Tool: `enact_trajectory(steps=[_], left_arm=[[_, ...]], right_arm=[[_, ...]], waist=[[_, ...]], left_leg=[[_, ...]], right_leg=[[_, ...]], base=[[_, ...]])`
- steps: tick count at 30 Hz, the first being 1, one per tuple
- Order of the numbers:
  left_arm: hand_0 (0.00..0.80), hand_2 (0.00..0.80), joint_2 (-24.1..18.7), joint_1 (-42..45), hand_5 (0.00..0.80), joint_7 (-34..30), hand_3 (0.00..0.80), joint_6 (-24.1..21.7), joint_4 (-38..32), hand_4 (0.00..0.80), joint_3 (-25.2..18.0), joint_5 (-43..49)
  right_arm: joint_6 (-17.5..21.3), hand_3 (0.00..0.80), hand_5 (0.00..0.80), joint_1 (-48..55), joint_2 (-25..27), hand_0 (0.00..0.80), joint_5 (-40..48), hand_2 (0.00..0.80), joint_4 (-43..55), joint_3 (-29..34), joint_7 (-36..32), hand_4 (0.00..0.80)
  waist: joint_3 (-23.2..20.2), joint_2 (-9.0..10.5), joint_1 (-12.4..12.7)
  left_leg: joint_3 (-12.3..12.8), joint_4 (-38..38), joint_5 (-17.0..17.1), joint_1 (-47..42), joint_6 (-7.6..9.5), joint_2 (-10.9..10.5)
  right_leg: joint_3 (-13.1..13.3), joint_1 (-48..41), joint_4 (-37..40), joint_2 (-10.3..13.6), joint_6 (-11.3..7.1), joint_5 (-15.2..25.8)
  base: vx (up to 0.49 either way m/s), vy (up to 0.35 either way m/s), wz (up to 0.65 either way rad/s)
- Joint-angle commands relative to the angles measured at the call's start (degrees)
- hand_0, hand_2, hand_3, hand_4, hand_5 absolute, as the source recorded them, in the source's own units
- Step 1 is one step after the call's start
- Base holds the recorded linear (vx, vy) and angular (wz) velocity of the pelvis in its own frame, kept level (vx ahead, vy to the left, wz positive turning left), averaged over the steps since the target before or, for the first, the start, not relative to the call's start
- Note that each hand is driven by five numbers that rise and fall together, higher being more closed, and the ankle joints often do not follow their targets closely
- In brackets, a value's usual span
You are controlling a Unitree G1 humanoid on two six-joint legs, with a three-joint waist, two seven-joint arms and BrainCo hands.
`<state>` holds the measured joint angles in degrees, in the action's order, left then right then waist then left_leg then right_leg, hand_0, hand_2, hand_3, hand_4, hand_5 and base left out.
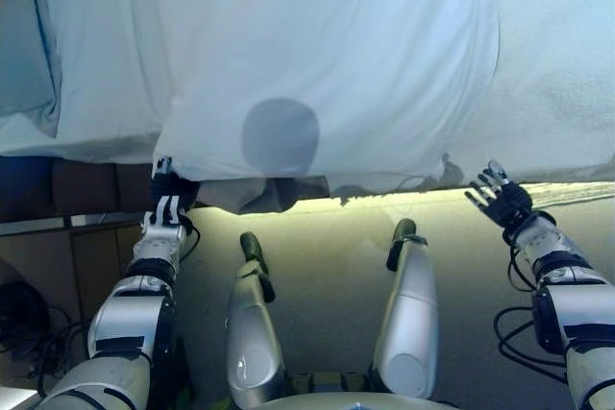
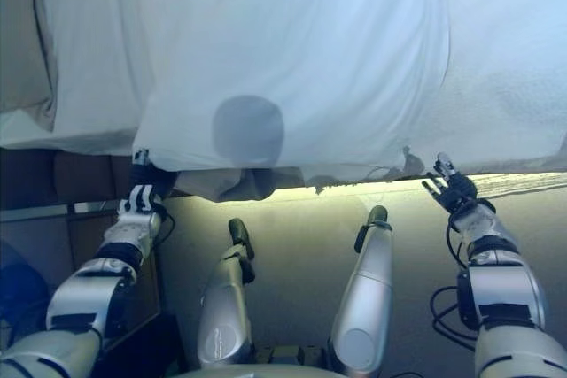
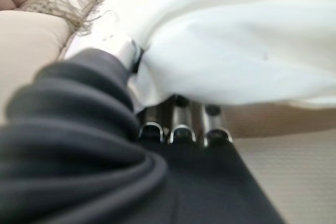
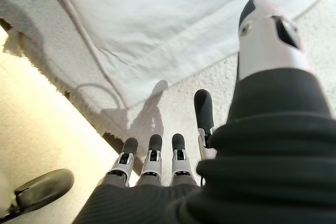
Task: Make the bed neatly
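Observation:
A white duvet (image 1: 327, 55) lies spread over the bed, its near edge hanging at the bedside. My left hand (image 1: 171, 191) is at the duvet's near left corner, fingers (image 3: 181, 124) curled under the white cloth (image 3: 236, 51) with the thumb over it. My right hand (image 1: 502, 199) hovers at the bed's edge past the duvet's near right corner, with straight fingers (image 4: 152, 153) that hold nothing. Under the duvet lies a cream textured bedspread (image 1: 567, 93) with a fringed edge (image 4: 31, 61).
A pale pillow (image 1: 24, 64) rests at the bed's left end, beside a brown padded headboard (image 1: 77, 184). A wooden bedside unit (image 1: 86, 256) stands at the lower left. Beige carpet (image 1: 327, 237) runs along the bedside.

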<state>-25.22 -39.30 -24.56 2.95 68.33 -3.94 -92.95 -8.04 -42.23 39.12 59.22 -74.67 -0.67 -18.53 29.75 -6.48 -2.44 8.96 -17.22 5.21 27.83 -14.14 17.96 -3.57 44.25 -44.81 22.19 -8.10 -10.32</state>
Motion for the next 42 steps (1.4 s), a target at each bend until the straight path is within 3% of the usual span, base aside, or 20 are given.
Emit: enact_trajectory(steps=[1, 13, 19, 24, 31, 42], left_arm=[[0.800, 0.800, -9.6, -1.8, 0.800, 2.6, 0.800, -2.5, 4.0, 0.800, -3.2, -1.6], [0.800, 0.800, -16.2, -6.5, 0.800, 10.1, 0.800, -0.3, 8.1, 0.800, 0.0, -1.3], [0.800, 0.800, -15.8, -6.5, 0.800, 12.7, 0.800, 0.1, 10.0, 0.800, -1.1, -2.5], [0.800, 0.800, -12.1, -5.1, 0.800, 15.5, 0.800, 0.7, 9.9, 0.800, -2.4, -0.7], [0.800, 0.800, -9.6, 0.9, 0.800, 13.6, 0.800, -0.9, 7.3, 0.800, -7.0, -1.3], [0.800, 0.800, -15.5, 9.5, 0.800, 5.4, 0.800, -2.1, 1.2, 0.800, -13.4, 2.0]], right_arm=[[0.8, 0.000, 0.000, -2.3, 1.1, 0.000, 2.8, 0.000, 0.0, -0.6, -1.6, 0.000], [-0.4, 0.000, 0.000, -5.9, 3.9, 0.000, 5.4, 0.000, -0.4, -3.2, -2.0, 0.000], [-0.2, 0.000, 0.000, -8.1, 3.1, 0.000, 5.9, 0.000, 0.2, -4.3, -1.5, 0.000], [0.6, 0.000, 0.000, -9.1, 0.3, 0.000, 6.8, 0.000, 0.9, -4.3, -0.7, 0.000], [1.9, 0.000, 0.000, -6.4, -0.7, 0.000, 7.3, 0.000, 1.6, -1.9, -0.9, 0.000], [3.3, 0.000, 0.000, -0.9, -0.7, 0.000, 7.1, 0.000, 0.6, 0.9, -2.3, 0.000]], waist=[[0.0, 0.42, 0.4], [0.0, 0.95, 1.6], [0.0, 1.69, 2.8], [0.0, 3.08, 4.1], [0.0, 3.91, 6.0], [-0.2, 2.06, 8.9]], left_leg=[[-6.0, -7.3, -4.6, 4.7, 0.19, 3.1], [-9.1, -14.0, -7.2, 13.2, 1.00, 0.1], [-10.4, -16.2, -8.3, 17.1, 1.36, -0.8], [-11.3, -17.1, -8.6, 18.8, 1.63, -1.7], [-11.8, -15.8, -8.4, 15.7, 1.93, -2.2], [-11.5, -10.8, -7.3, 7.3, 2.50, -3.0]], right_leg=[[4.3, -1.3, 3.1, 3.5, -3.29, 3.5], [4.1, 0.7, 8.5, 3.8, -4.50, 7.5], [3.2, 2.5, 9.0, 3.7, -4.67, 8.0], [1.8, 3.1, 9.0, 3.2, -4.53, 8.0], [-0.8, -1.0, 10.1, 3.6, -4.68, 7.6], [-4.0, -9.8, 12.4, 5.0, -5.04, 6.6]], base=[[-0.070, 0.077, 0.05], [-0.050, 0.081, -0.01], [-0.053, 0.010, -0.04], [-0.064, -0.069, -0.01], [-0.015, -0.094, 0.06], [0.024, -0.049, 0.11]])
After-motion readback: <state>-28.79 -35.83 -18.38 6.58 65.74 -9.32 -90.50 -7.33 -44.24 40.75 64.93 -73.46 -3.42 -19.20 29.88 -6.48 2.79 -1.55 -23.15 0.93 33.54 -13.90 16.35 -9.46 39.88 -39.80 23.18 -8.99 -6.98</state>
